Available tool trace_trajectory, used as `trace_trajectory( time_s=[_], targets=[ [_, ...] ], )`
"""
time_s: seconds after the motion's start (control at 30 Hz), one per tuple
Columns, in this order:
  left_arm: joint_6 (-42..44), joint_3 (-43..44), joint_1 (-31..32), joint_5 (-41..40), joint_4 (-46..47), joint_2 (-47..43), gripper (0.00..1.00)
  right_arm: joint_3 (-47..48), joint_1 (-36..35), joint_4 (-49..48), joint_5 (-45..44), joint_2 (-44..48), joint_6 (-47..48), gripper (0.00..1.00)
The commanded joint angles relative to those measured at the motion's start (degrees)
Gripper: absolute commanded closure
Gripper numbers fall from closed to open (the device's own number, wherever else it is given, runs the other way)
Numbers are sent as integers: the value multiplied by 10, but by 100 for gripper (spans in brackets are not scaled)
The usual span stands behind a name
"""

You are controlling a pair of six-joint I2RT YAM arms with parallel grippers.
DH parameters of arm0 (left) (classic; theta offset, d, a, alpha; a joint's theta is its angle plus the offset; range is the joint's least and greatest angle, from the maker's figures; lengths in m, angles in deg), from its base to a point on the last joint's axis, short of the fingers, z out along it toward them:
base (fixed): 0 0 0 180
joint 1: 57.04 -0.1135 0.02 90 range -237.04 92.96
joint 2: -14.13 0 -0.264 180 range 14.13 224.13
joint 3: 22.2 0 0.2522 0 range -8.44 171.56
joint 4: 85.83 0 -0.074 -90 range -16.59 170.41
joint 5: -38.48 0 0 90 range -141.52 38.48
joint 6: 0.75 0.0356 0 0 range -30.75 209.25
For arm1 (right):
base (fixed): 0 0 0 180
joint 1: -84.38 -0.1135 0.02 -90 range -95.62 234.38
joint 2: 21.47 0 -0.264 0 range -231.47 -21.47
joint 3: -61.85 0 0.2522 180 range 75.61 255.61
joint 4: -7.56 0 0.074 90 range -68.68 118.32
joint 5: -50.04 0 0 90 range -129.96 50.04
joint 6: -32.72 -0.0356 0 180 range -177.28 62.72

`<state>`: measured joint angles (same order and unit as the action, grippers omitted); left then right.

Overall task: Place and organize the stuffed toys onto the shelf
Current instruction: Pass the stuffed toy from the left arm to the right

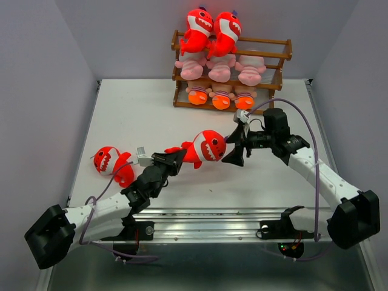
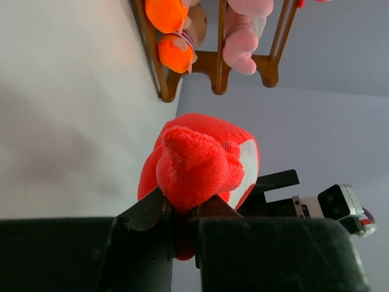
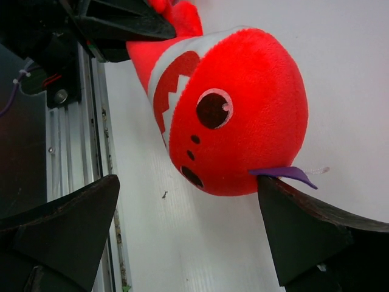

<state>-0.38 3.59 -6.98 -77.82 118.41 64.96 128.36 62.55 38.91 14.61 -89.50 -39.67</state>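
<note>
Black fingers (image 2: 146, 213) of the left gripper (image 2: 182, 210) fill the bottom of the left wrist view, pressed together on the tail end of a red shark (image 2: 194, 164). From above, that gripper (image 1: 179, 156) holds the shark (image 1: 206, 145) over the middle of the table (image 1: 151, 115), with the head pointing toward the right gripper. The toy's belly is clear of the surface.

At the shark's head, the right gripper (image 1: 232, 147) has its fingers spread wide. In the right wrist view the head (image 3: 243, 109) sits between the two dark fingertips (image 3: 292, 225). There is a clear gap on one side, and a small purple tab (image 3: 285, 173) on the toy reaches just to the other tip.

A second red shark (image 1: 109, 160) lies on the table to the left, just beside the left arm and well apart from the shelf (image 1: 279, 57).

The shelf stands at the far edge against the wall. Two more red sharks (image 1: 211, 29) lean together on the left half of its top tier. Three pink striped animals (image 1: 219, 68) sit side by side on the middle tier. Three orange-footed dolls (image 1: 221, 99) fill the bottom tier, feet toward the arms.
</note>
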Motion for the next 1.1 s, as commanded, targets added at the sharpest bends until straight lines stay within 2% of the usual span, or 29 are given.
trace_trajectory(
  time_s=[0.0, 0.17, 0.47, 0.57, 0.6, 0.63, 0.7, 0.77, 0.8, 0.87, 0.9, 0.93, 1.0, 1.07],
  targets=[
    [-47, 34, 18, -44, 52, 21, 100, 5, 1, -98, -33, -14, -70, 0],
    [-58, 46, 35, -55, 78, 52, 100, 8, 1, -138, -104, -37, -109, 1],
    [-59, 64, 50, -51, 134, 97, 100, 2, 1, -164, -96, -76, -156, 12],
    [-51, 77, 55, -45, 139, 117, 100, 6, 1, -167, -68, -80, -158, 37],
    [-46, 83, 57, -44, 139, 122, 100, 7, 1, -167, -64, -80, -160, 48],
    [-43, 84, 58, -43, 139, 128, 100, 8, 1, -164, -60, -76, -158, 66],
    [-35, 86, 60, -42, 139, 132, 100, 6, 1, -158, -53, -69, -146, 84],
    [-24, 83, 60, -39, 140, 130, 100, -3, 1, -152, -49, -52, -133, 97],
    [6, 82, 60, -38, 140, 123, 100, -5, 1, -142, -50, -45, -124, 99],
    [51, 77, 60, -33, 139, 110, 80, -11, 1, -124, -55, -23, -84, 99],
    [81, 76, 59, -28, 137, 100, 55, -12, 1, -110, -59, -15, -66, 99],
    [148, 75, 59, -17, 132, 78, 42, -12, 1, -81, -66, -8, -47, 99],
    [223, 73, 58, -2, 104, 50, 19, -13, 1, -41, -86, 9, 5, 99],
    [302, 76, 57, 20, 70, 5, 12, -17, 6, -19, -96, 18, 30, 99]
  ],
)
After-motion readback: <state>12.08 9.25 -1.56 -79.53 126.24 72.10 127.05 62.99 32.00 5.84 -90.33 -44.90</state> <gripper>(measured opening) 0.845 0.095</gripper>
